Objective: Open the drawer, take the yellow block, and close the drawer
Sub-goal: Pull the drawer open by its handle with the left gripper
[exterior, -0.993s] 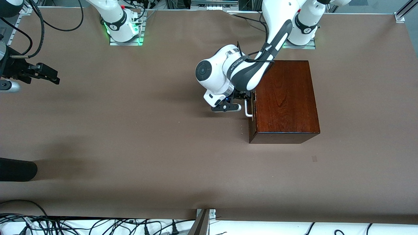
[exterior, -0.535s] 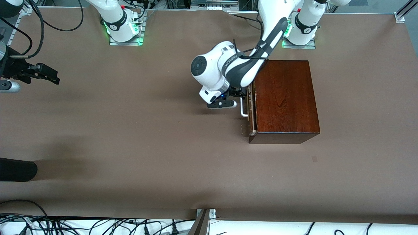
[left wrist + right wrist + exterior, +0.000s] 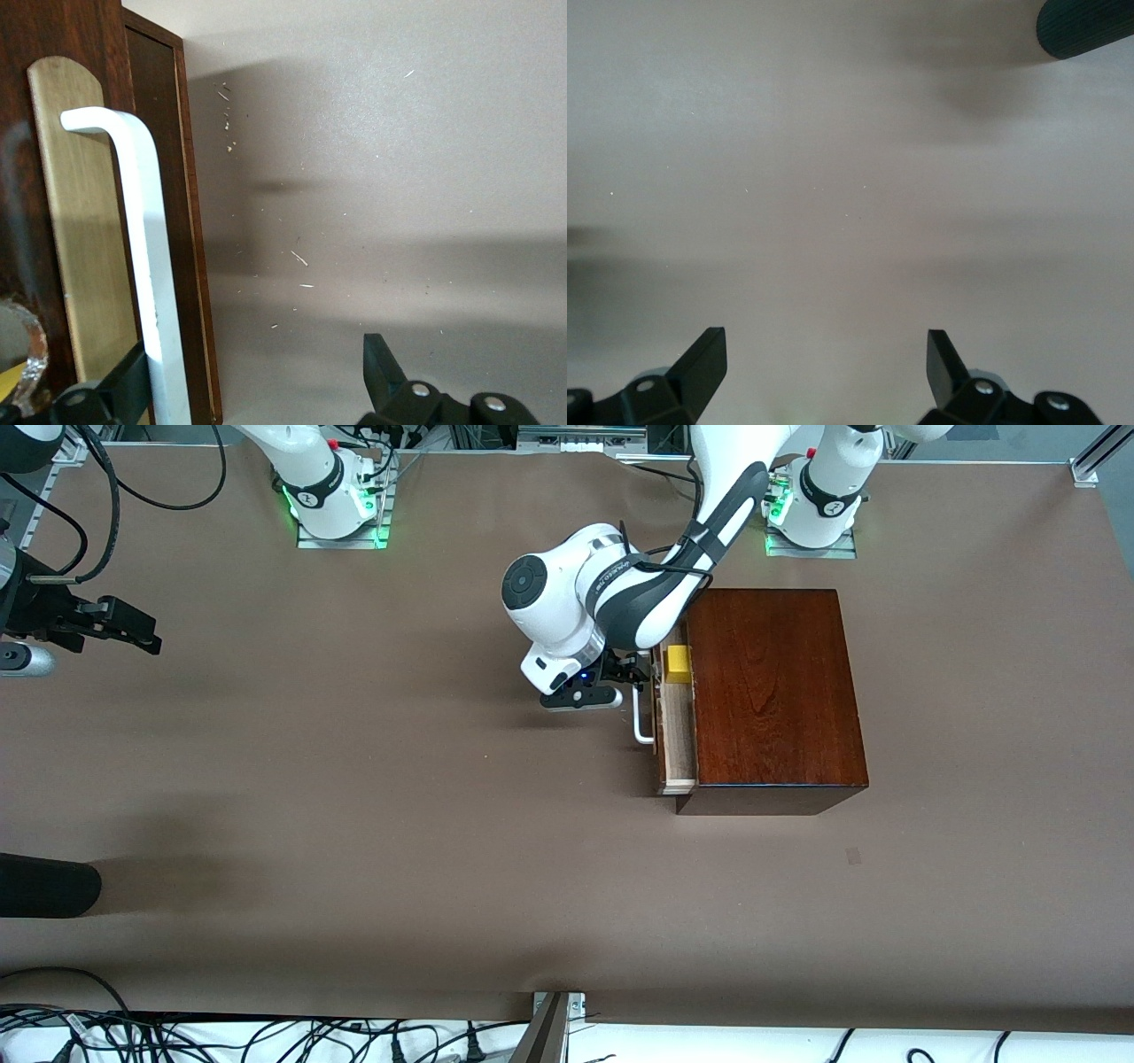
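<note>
The glossy mahogany-coloured box [image 3: 775, 691] stands near the left arm's base. Its drawer [image 3: 676, 735] is pulled partly out toward the right arm's end, showing pale wood inside. The yellow block [image 3: 678, 662] lies in the drawer's end farthest from the front camera. My left gripper [image 3: 640, 676] is open in front of the drawer, with one finger [image 3: 124, 390] hooked under the white bar handle [image 3: 142, 248] against the brass plate [image 3: 80, 221]; the handle also shows in the front view [image 3: 642, 722]. My right gripper [image 3: 146, 638] waits open and empty at the right arm's end [image 3: 824, 354].
A black cylindrical object [image 3: 44, 886] lies at the table edge at the right arm's end, nearer the front camera; it also shows in the right wrist view [image 3: 1090, 27]. Cables [image 3: 266, 1036] run along the table's front edge.
My left gripper has moved toward the right arm's end with the handle, and the drawer has slid out of the box. The yellow block has come into view.
</note>
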Controlling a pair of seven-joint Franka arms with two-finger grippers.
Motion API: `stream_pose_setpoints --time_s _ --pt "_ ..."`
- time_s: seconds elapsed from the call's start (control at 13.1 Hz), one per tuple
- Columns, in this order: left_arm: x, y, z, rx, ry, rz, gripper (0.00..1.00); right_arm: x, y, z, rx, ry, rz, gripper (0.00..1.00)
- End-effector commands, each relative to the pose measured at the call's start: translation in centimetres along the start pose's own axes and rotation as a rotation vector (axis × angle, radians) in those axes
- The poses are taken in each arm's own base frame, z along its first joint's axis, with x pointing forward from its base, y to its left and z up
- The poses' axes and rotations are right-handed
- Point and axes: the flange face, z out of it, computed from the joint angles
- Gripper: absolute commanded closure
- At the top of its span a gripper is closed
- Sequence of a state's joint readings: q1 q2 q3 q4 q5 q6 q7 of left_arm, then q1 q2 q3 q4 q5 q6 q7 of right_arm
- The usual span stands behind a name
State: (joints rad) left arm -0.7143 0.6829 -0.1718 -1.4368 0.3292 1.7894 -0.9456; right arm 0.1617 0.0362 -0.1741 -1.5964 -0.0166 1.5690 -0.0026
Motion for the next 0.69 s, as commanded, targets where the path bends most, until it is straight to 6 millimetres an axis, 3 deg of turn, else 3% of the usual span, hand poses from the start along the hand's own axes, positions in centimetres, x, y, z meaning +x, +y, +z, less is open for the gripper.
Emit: stream_pose_setpoints --time_s 0.0,0.38,0.61 --pt "0.6 1.6 -0.2 -0.067 0.006 -0.016 0.00 0.4 0.3 -0.4 0.001 0.008 0.013 0.00" --pt "0.9 2.5 -0.9 -0.163 0.016 -0.053 0.00 0.4 0.3 -0.4 0.001 0.010 0.015 0.00" --pt "1.2 3.0 -3.1 -0.209 0.023 -0.096 0.00 0.4 0.4 -0.4 0.000 0.010 0.015 0.00"
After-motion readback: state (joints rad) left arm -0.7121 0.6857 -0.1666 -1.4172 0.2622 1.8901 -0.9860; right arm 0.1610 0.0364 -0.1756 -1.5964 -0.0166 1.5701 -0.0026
